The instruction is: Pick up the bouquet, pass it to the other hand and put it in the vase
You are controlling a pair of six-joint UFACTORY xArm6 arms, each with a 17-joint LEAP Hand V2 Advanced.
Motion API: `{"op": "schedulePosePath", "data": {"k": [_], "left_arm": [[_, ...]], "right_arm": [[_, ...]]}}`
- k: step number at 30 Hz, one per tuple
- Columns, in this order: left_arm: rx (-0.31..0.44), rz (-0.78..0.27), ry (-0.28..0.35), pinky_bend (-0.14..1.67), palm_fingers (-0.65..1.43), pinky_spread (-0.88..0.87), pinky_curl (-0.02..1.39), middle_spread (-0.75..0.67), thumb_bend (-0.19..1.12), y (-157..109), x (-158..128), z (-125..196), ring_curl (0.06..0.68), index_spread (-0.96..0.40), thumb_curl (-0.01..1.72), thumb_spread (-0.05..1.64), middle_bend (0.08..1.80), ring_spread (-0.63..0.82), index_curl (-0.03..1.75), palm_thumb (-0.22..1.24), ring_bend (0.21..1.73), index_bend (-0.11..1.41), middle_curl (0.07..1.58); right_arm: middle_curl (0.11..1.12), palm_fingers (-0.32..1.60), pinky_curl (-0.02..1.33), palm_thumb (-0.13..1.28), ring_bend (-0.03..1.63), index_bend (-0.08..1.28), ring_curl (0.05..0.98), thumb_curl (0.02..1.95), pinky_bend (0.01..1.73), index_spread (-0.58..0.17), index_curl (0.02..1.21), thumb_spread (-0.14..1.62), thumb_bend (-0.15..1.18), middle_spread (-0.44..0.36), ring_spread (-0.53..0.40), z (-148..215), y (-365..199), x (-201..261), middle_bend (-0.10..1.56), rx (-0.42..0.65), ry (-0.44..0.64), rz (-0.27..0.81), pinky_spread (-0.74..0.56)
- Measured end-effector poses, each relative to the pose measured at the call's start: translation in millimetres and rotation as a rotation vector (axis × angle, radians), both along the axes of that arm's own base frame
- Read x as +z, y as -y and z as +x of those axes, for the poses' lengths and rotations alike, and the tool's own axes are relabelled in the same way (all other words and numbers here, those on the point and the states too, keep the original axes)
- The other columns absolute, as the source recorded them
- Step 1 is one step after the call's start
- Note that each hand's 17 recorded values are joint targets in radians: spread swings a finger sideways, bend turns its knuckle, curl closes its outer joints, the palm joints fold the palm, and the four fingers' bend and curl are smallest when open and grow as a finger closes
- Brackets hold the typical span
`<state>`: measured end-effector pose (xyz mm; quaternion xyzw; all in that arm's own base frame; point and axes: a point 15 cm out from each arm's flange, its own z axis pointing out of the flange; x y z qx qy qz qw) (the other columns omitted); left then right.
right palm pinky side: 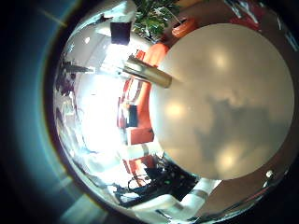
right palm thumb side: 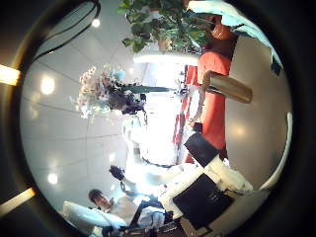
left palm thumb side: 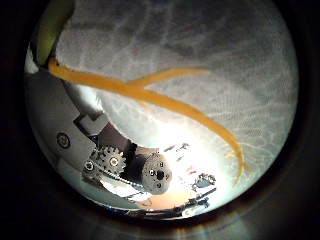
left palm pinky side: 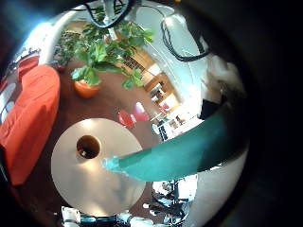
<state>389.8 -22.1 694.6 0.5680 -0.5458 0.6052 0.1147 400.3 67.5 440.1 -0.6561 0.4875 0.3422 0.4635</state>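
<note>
The bouquet's stem (left palm pinky side: 180, 151) runs close across the left little finger side palm view, its tip above the round table (left palm pinky side: 95, 194) near the vase (left palm pinky side: 87, 147). A leaf of the bouquet (left palm thumb side: 180, 60) fills the left thumb side palm view, with the left hand's curled fingers (left palm thumb side: 135, 170) beside it. The right thumb side palm view shows the bouquet (right palm thumb side: 99, 89) up in the air with the left hand (right palm thumb side: 130, 99) round its stem, away from the vase (right palm thumb side: 232, 87). The right hand (right palm thumb side: 207, 193) is over the table (right palm pinky side: 224, 103) near the vase (right palm pinky side: 149, 71) and holds nothing.
A large potted plant (left palm pinky side: 95, 57) stands on the floor beyond the table. A sofa (left palm pinky side: 28, 113) is beside the table, and small stools (left palm pinky side: 133, 115) stand farther off. The sofa also shows in the right thumb side palm view (right palm thumb side: 207, 84).
</note>
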Motion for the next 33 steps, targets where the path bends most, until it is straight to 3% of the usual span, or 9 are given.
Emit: {"op": "schedulePosePath", "data": {"k": [4,12,24,33], "left_arm": [[-0.011,-0.042,-0.026,1.27,1.09,-0.55,0.71,-0.49,0.01,-5,-23,9,0.511,-0.78,0.71,1.04,1.14,-0.4,1.2,0.98,1.51,0.47,0.94],[0.052,-0.083,-0.034,1.27,1.1,-0.55,0.7,-0.49,-0.01,-21,-57,27,0.508,-0.79,0.73,1.05,1.14,-0.4,1.28,0.99,1.5,0.41,0.94],[0.057,-0.072,-0.024,1.26,1.11,-0.55,0.7,-0.49,-0.01,-8,-71,50,0.506,-0.8,0.74,1.05,1.12,-0.4,1.38,0.98,1.49,0.35,0.95],[0.055,-0.059,-0.055,1.26,1.12,-0.55,0.7,-0.49,-0.01,-2,-93,67,0.505,-0.8,0.74,1.05,1.12,-0.4,1.42,0.98,1.48,0.32,0.96]], "right_arm": [[0.39,0.09,0.63,0.73,0.76,0.31,0.37,0.59,0.62,-0.352,0.42,1.02,-0.02,-0.012,0.035,5,2,-1,0.51,-0.017,0.005,-0.005,0.39],[0.36,0.14,0.55,0.74,0.68,0.23,0.32,0.55,0.55,-0.351,0.39,1.02,-0.02,0.009,0.073,7,3,-11,0.42,-0.041,-0.015,0.012,0.44],[0.35,0.22,0.47,0.74,0.61,0.18,0.28,0.52,0.5,-0.347,0.37,1.03,-0.02,0.012,0.084,4,8,-25,0.34,-0.055,-0.046,0.033,0.45],[0.35,0.26,0.43,0.75,0.59,0.18,0.262,0.51,0.48,-0.339,0.35,1.03,-0.02,0.011,0.085,5,17,-30,0.31,-0.07,-0.051,0.03,0.45]]}}
